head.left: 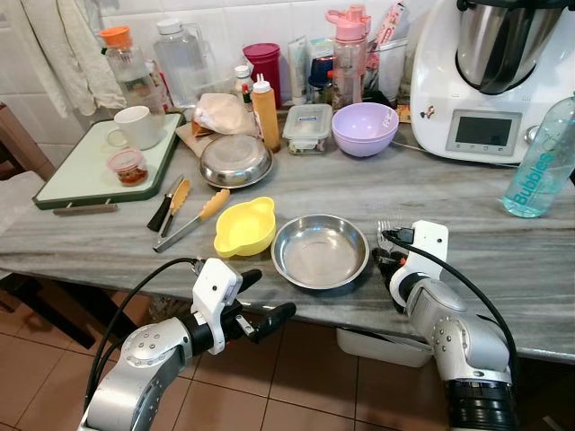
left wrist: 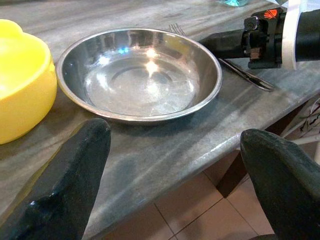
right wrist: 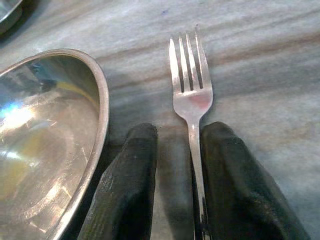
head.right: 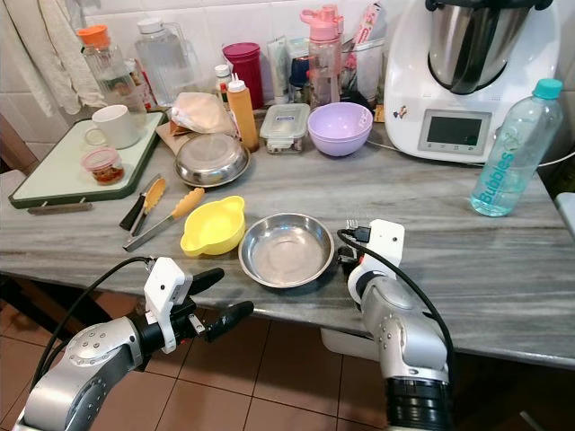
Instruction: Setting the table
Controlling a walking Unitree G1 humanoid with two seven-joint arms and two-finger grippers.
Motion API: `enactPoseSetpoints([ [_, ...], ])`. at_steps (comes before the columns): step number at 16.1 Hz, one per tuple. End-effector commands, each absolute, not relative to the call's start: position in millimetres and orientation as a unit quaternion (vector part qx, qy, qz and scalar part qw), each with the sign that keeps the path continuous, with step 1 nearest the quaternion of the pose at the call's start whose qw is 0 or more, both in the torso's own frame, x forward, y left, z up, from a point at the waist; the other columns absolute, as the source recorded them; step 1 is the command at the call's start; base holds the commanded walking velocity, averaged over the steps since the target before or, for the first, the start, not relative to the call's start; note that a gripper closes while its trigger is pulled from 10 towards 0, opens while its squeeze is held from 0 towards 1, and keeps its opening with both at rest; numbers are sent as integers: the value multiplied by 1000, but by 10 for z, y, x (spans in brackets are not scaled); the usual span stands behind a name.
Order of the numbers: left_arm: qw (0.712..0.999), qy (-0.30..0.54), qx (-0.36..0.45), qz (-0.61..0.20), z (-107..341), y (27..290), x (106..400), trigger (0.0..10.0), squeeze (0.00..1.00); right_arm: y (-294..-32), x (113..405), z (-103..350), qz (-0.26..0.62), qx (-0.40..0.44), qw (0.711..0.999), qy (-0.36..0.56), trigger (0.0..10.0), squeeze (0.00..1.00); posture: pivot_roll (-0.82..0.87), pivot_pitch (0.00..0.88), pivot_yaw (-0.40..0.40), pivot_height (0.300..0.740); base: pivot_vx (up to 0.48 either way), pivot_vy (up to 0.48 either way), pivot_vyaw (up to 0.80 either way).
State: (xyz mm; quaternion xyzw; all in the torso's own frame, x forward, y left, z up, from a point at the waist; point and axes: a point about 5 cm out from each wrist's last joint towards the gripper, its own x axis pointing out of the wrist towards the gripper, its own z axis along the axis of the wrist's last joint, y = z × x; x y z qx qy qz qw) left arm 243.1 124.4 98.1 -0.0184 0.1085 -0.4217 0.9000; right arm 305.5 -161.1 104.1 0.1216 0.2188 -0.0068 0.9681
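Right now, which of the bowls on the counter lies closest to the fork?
The steel bowl at the counter's front edge, with the fork just beside its rim. The yellow bowl sits on its other side, the purple bowl further back.

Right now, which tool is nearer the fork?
Right. The right tool sits at the fork, its fingers straddling the handle beside the steel bowl. The left tool hangs open off the counter edge, on the bowl's far side.

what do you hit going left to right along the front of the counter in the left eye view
tongs → yellow bowl → steel plate → fork → right gripper
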Motion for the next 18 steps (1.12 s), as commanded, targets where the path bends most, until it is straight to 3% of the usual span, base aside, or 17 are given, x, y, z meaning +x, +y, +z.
enactPoseSetpoints([
  [1, 899, 114, -7, -423, 971, 1272, 2433, 10000, 0, -1663, 3028, 1028, -26, 120, 968, 220, 10000, 1000, -81, 0, 115, 740, 0, 0, 0],
  [9, 899, 109, -35, -424, 968, 1335, 2416, 10000, 0, -1747, 2891, 1263, -22, 63, 989, 134, 10000, 1000, -83, 0, 94, 740, 0, 0, 0],
  [13, 931, 85, -70, -347, 1006, 1462, 2575, 10000, 0, -1790, 2842, 1448, -5, 40, 997, 71, 10000, 1000, -78, 0, 82, 740, 0, 0, 0],
  [15, 962, 48, -70, -258, 1096, 1616, 2701, 10000, 0, -1893, 2763, 1535, 4, -13, 999, 40, 10000, 1000, -75, 0, 78, 740, 0, 0, 0],
  [18, 983, 47, -55, -168, 1081, 1786, 2713, 10000, 0, -2007, 2678, 1481, 9, -45, 998, 35, 10000, 1000, -61, 0, 75, 740, 0, 0, 0],
])
